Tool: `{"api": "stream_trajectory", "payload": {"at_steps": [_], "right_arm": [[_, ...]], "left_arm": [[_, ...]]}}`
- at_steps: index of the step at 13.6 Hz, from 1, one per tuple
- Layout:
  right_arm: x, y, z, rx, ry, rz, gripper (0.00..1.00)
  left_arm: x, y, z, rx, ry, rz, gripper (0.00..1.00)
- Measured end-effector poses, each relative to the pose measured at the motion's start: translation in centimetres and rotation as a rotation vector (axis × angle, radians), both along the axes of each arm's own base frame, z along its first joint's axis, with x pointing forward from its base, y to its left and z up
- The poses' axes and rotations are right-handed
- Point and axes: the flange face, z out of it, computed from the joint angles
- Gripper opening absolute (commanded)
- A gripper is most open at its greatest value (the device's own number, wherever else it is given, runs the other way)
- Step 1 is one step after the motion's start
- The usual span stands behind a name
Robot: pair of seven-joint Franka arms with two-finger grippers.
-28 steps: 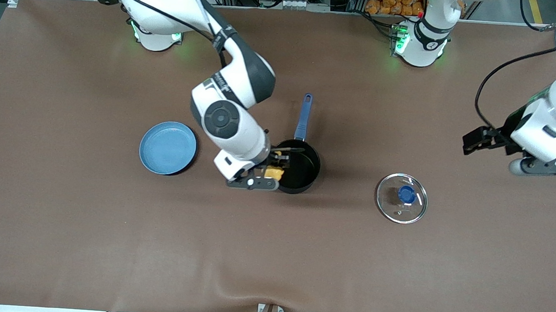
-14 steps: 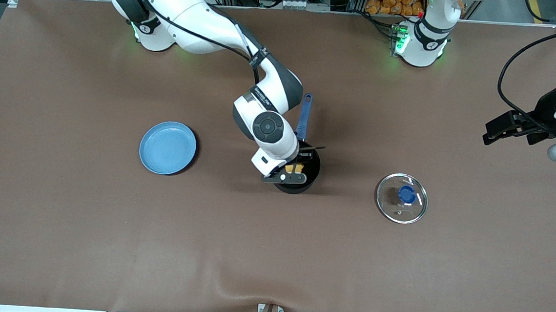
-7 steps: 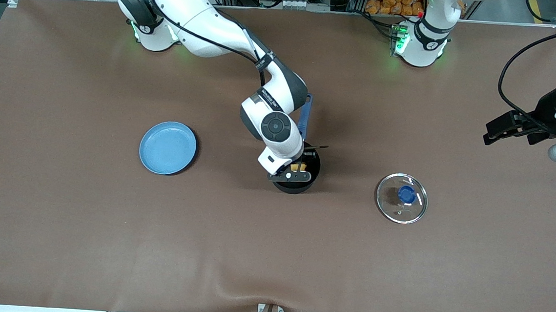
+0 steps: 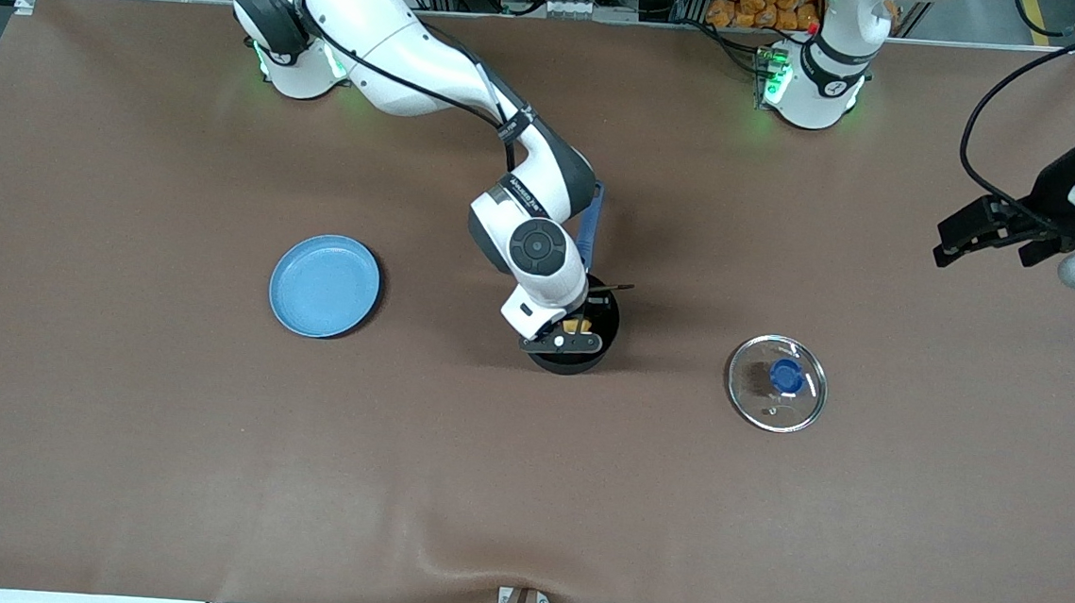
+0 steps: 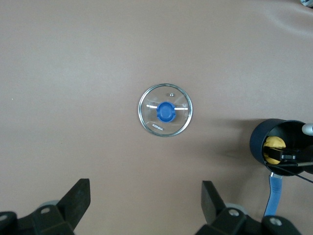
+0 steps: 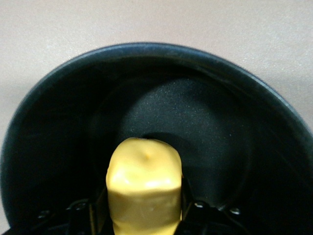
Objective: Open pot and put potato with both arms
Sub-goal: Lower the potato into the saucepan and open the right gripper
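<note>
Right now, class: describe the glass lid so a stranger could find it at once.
Start at the black pot mid-table and go toward the left arm's end. The lid lies flat there, alone on the brown table. Unlike the solid blue plate, it is clear with a blue knob.

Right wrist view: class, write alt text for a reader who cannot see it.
A yellow potato sits between the right gripper's fingers, inside the round black pot. Brown table shows outside the rim.

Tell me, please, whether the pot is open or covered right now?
Open. The pot has no lid on it; the glass lid lies flat on the table toward the left arm's end, and the right wrist view looks straight into its dark inside.
</note>
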Motion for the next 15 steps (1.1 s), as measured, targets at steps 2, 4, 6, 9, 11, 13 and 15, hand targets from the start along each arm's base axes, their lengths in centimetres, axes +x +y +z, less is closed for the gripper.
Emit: {"api": "stream_trajectory", "payload": {"at_steps": [2,4,6,9,11,13,15], "right_arm": [[0.2,0.0,0.3,0.003,-0.006,-0.002,1.0],[0.6,0.0,1.0,0.008,-0.015,-0.004,1.0],[0.8,0.0,2.0,0.003,-0.011,-0.002,1.0],[1.4,-0.1,5.3,0.003,-0.007,0.002,1.0],[2.1,-0.6,9.2,-0.001,0.004,0.004,1.0],[2.7,-1.3,13.5,0.006,-0.001,0.004,1.0],[4.4,-4.2,17.4,0.0,0.003,-0.021,1.0]], "left_arm": [[-0.4,-0.2,0.1,0.002,-0.001,-0.004,1.0],[-0.6,-0.3,0.1,0.003,0.0,-0.005,1.0],[-0.5,0.0,0.0,0.003,0.002,0.001,1.0],[-0.5,0.5,0.0,0.003,0.002,0.008,1.0],[-0.5,0.4,0.0,0.003,0.002,0.007,1.0],[-0.5,0.4,0.0,0.003,0.003,0.006,1.0],[-0.5,0.2,-0.1,0.003,0.003,0.003,1.0]]}}
